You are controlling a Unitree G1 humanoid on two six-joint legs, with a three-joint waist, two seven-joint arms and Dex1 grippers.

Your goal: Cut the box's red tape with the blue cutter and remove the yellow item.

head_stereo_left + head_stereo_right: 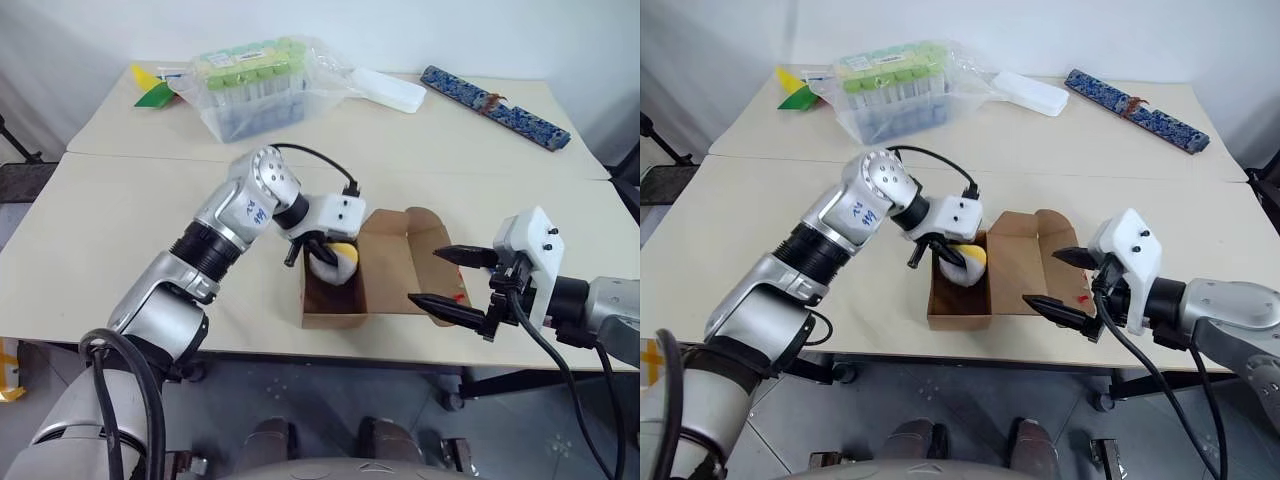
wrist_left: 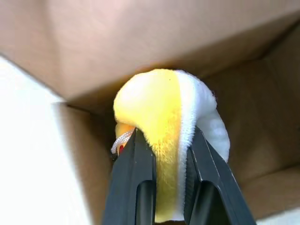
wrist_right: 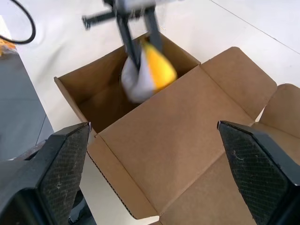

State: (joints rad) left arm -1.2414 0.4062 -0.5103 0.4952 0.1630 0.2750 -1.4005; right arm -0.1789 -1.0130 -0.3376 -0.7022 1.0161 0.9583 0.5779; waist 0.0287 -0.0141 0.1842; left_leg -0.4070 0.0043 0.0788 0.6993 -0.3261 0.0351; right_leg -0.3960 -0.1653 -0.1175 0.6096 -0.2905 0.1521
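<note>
box open, yellow item pinched at the box mouth, not yet out

centre-left of the head view: left pincer (image 1: 320, 252) reaches down into the open end of the box (image 1: 385, 275), its two black fingers (image 2: 133, 178) clamped on the yellow item (image 1: 338, 258), a soft yellow-and-white thing pinched across its middle; it sits at the mouth of the box, between the walls. flaps are folded open, so the cutting step looks done; a scrap of the red tape (image 1: 458, 297) shows on the right-hand flap, lower centre-right. right of frame: right pincer (image 1: 452, 282) hovers at that flap with fingers wide apart, holding nothing. judgement: what is left is lifting the item clear of the box and setting it on the surface (image 1: 120, 230).
</note>
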